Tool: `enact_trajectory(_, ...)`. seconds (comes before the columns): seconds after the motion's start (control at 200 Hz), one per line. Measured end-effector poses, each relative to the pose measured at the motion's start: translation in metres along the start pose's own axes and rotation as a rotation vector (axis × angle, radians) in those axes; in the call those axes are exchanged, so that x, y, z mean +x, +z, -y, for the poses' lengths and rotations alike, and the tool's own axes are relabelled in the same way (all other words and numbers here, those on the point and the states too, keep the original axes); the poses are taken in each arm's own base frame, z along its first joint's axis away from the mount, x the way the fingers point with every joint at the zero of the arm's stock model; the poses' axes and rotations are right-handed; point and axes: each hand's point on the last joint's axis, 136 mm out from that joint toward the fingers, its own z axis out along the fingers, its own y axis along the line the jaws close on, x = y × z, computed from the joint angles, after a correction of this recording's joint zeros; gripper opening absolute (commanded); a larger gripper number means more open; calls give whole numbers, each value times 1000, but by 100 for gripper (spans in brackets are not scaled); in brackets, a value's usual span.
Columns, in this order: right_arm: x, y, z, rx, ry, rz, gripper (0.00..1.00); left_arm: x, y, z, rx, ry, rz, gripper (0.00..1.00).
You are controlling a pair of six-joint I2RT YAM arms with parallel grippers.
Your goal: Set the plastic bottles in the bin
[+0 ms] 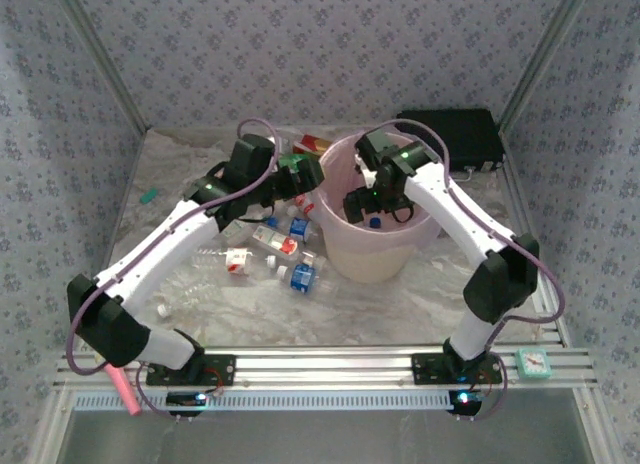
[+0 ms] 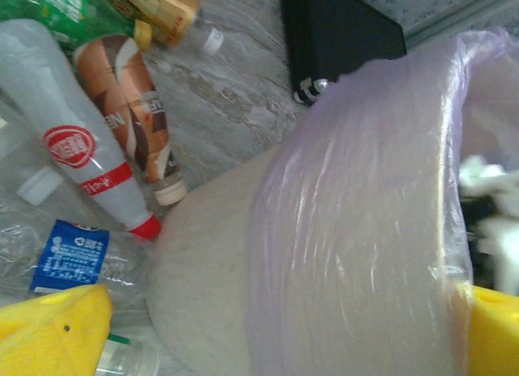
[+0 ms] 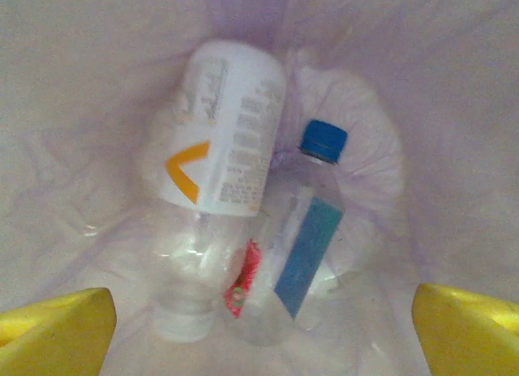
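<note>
Well, bin (image 1: 375, 264) centre frame in top view, pink liner draped over rim so drops land in bag. Right gripper (image 3: 259, 303) hanging inside bin mouth, fingers spread, nothing pinched: reads as drop pose. Left gripper (image 2: 284, 299) against bin's left wall, spread wide, empty, probably close to pile for next pick. Two plastic bottles (image 3: 223, 125) lying on bin floor; loose bottles (image 1: 285, 254) scattered left of centre on table

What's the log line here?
right jaws open over bin | left jaws open beside bin | bottles in bin: at least two | bottles on table: several
</note>
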Motion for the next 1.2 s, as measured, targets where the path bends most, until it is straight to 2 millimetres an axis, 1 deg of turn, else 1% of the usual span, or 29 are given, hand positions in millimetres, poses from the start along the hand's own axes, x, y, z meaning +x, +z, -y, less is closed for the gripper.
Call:
enact_trajectory(0.06, -9, -19, 0, -7, -8, 51, 96, -8, -10, -7, -22, -12, 29, 100)
enact_trajectory(0.1, -15, -32, -1, -11, -13, 87, 96, -16, -22, -14, -44, -31, 66, 100)
enact_trajectory(0.11, -15, -32, -1, -11, -13, 87, 96, -18, -25, -17, -51, -36, 75, 100)
enact_trajectory(0.135, -19, -42, -1, -16, -16, 115, 96, -23, -34, -24, -70, -52, 105, 100)
enact_trajectory(0.18, -25, -55, -2, -28, -23, 155, 96, -32, -53, -40, -107, -95, 169, 100)
enact_trajectory(0.25, -33, -73, -3, -47, -27, 207, 96, -34, -82, -71, -169, -167, 248, 100)
enact_trajectory(0.315, -38, -85, -2, -65, -27, 244, 96, -27, -106, -102, -221, -245, 304, 100)
enact_trajectory(0.35, -40, -89, 0, -71, -26, 257, 96, -21, -115, -119, -250, -285, 323, 100)
enact_trajectory(0.455, -43, -94, 3, -77, -24, 272, 96, 5, -131, -167, -352, -407, 336, 100)
enact_trajectory(0.51, -43, -93, 5, -75, -23, 272, 96, 20, -135, -188, -407, -473, 327, 99)
enact_trajectory(0.595, -43, -93, 6, -78, -22, 270, 95, 46, -137, -213, -479, -570, 303, 99)
enact_trajectory(0.705, -43, -92, 9, -74, -22, 272, 95, 81, -136, -240, -563, -691, 268, 98)
enact_trajectory(0.785, -43, -92, 12, -70, -16, 273, 95, 108, -132, -262, -613, -804, 260, 98)
enact_trajectory(0.925, -39, -94, 18, -63, -12, 276, 94, 145, -123, -290, -664, -972, 260, 97)
enact_trajectory(1.009, -37, -97, 20, -61, -10, 281, 93, 158, -119, -300, -686, -1042, 268, 96)
enact_trajectory(1.104, -36, -99, 21, -59, -8, 285, 93, 161, -113, -308, -689, -1099, 293, 96)
enact_trajectory(1.199, -34, -97, 23, -57, -8, 280, 93, 164, -103, -318, -708, -1144, 300, 96)
